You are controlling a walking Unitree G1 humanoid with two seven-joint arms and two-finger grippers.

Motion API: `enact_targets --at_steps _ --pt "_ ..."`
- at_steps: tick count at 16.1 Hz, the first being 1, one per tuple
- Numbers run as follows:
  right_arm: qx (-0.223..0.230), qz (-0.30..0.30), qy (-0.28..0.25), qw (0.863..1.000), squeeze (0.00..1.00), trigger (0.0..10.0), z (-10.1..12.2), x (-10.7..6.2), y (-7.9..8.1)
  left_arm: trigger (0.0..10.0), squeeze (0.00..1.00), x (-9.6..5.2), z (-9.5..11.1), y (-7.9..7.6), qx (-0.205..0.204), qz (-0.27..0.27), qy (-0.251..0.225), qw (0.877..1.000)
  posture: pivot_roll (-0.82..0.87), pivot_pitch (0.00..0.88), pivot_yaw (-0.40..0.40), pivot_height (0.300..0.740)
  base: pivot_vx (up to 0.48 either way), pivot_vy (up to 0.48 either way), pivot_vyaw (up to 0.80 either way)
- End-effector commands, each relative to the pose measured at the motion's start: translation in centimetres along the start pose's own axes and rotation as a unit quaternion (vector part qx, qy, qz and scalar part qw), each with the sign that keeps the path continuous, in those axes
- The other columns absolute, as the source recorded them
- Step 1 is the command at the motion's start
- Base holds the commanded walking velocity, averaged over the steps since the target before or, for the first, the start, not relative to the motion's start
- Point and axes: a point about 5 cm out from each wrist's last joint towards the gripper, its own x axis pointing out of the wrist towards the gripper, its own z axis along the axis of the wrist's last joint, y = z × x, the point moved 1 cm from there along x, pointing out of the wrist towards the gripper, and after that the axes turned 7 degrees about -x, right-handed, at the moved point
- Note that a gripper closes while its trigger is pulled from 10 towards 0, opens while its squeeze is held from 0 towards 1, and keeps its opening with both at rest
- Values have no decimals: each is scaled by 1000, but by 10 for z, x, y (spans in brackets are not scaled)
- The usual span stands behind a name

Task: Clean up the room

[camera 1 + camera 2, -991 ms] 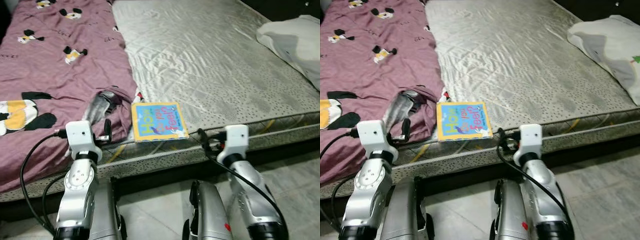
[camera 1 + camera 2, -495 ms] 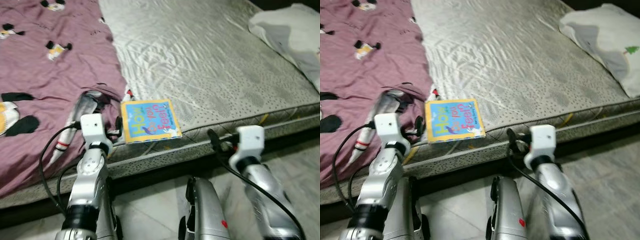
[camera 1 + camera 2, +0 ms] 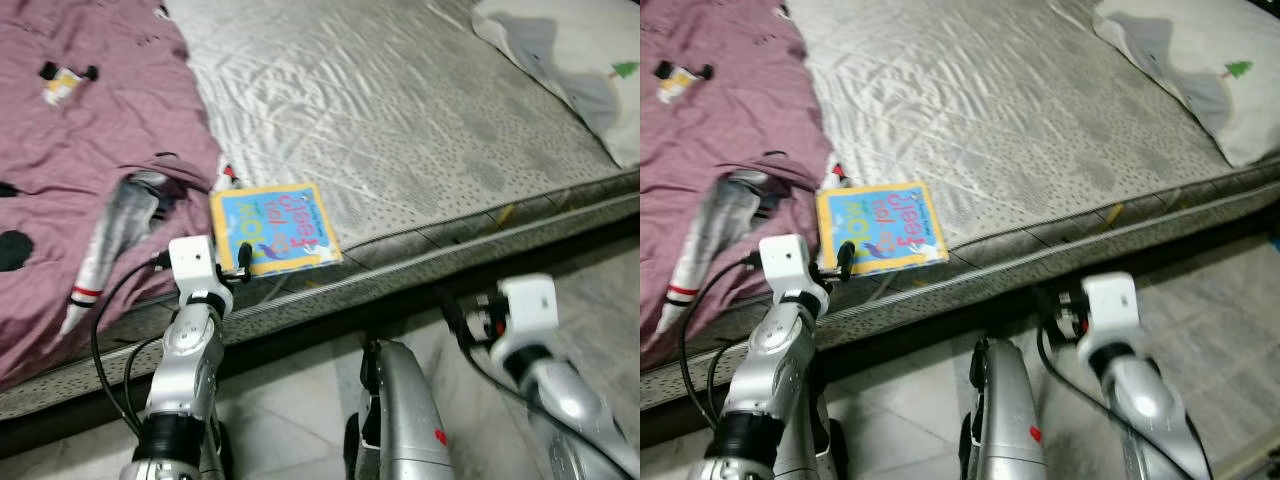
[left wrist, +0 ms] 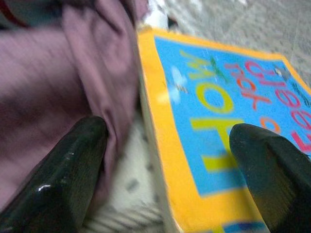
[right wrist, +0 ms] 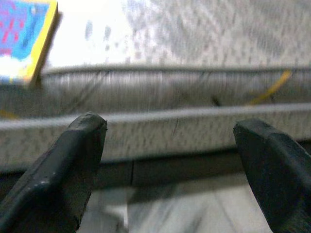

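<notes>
At the mattress (image 3: 420,110) edge lay the blue-and-yellow book (image 3: 273,227), touching the purple blanket (image 3: 70,150) at its nine o'clock. I saw my left gripper (image 4: 165,160) spread wide just before the book's corner, gripping nothing; right gripper (image 5: 170,160), equally wide and unladen, faced the mattress side.

grey quilted mattress (image 3: 400,110), white pillow (image 3: 570,60) at its far corner, tiled floor (image 3: 290,400)

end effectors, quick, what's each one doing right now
Left end effector: open, straddling the book edge, not gripping.
Right end effector: open, empty.
</notes>
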Motion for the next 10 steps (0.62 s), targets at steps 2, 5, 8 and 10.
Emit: enact_targets --at_steps 2,5,8,10 --pt "3 -6 2 1000 0 10000 0 7 -4 10000 0 -8 -11 1 -14 13 24 1000 -125 255 -65 501 0 0 0" --pt "10 0 -6 1000 0 10000 4 10 0 10000 0 -10 -14 7 -22 18 32 999 -126 236 -68 501 0 0 0" --pt "6 28 -10 1000 0 10000 7 13 3 10000 0 -1 -16 14 -45 2 58 997 -143 227 -101 501 0 0 0" --pt "1 26 -13 1000 0 10000 10 16 2 10000 0 9 -12 17 -70 -18 63 995 -156 219 -99 501 0 0 0"
